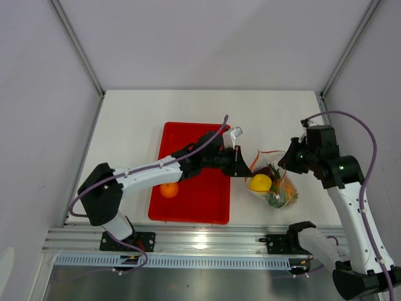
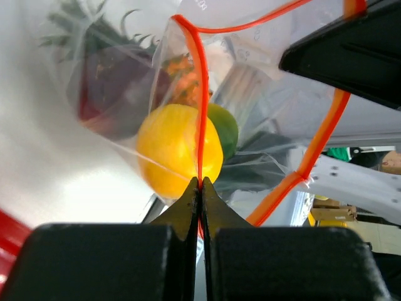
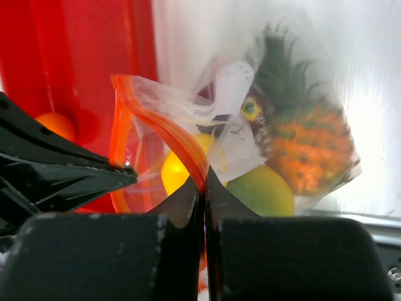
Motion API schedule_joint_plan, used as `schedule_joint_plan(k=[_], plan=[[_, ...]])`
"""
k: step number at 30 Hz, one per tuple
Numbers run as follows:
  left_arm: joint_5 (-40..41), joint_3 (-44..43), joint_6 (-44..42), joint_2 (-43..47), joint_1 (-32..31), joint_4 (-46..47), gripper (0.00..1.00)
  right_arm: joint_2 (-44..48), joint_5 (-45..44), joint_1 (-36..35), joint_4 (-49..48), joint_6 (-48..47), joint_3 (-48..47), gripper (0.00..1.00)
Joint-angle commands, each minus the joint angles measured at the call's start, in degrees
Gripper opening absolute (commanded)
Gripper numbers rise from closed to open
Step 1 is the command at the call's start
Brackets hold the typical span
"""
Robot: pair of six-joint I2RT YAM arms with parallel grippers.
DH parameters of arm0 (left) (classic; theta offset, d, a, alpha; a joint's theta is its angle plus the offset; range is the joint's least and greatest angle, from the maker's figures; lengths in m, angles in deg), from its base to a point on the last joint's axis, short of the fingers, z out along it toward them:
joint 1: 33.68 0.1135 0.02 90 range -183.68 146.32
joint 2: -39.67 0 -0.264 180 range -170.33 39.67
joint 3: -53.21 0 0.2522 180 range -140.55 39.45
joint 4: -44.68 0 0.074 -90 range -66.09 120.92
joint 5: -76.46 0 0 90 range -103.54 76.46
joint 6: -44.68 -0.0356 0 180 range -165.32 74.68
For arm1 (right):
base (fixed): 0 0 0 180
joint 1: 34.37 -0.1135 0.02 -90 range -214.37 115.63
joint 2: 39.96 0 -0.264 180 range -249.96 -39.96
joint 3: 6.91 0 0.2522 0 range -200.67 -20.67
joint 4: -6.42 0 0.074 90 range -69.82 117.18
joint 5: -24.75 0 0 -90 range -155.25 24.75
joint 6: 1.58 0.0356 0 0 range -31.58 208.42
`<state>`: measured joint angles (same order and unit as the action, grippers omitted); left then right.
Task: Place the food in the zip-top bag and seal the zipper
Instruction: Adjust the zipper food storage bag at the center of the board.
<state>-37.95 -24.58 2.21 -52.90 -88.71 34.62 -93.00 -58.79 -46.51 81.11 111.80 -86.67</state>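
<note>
Zip-top bag [image 1: 274,186], centre-right: zipper [image 2: 199,94] pinched either side by left gripper [image 2: 200,187], right gripper [image 3: 205,179]; orange [image 1: 169,190] outside, nearer left.

1. The bag [image 1: 274,164] is clear, crinkly, glossy plastic.
2. Its zipper [image 2: 200,94] is a smooth orange-red plastic strip.
3. The tray [image 1: 194,202] is glossy red plastic.
4. The yellow pear [image 2: 175,150] looks smooth; the pineapple [image 3: 310,147] bumpy.
</note>
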Motion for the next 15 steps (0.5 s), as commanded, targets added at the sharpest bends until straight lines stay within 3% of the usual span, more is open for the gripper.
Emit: schedule_joint_plan(k=[1,5,10,15], plan=[[-1.35,-4.7,-0.33,6.17,-0.17,1.92,0.0,1.88,-0.49,0.19,0.33,-0.96,-9.58,0.0],[0.67,-1.55,-0.51,7.5,-0.43,2.27,0.01,3.81,0.84,0.19,-0.45,-0.17,-8.37,0.0],[-1.08,-0.92,0.46,1.79,1.41,2.36,0.0,3.73,-0.48,0.19,-3.97,-0.61,1.81,0.0],[-3.98,-2.85,1.6,0.37,1.15,4.03,0.0,1.44,-2.59,0.19,-4.42,-1.75,1.58,0.0]])
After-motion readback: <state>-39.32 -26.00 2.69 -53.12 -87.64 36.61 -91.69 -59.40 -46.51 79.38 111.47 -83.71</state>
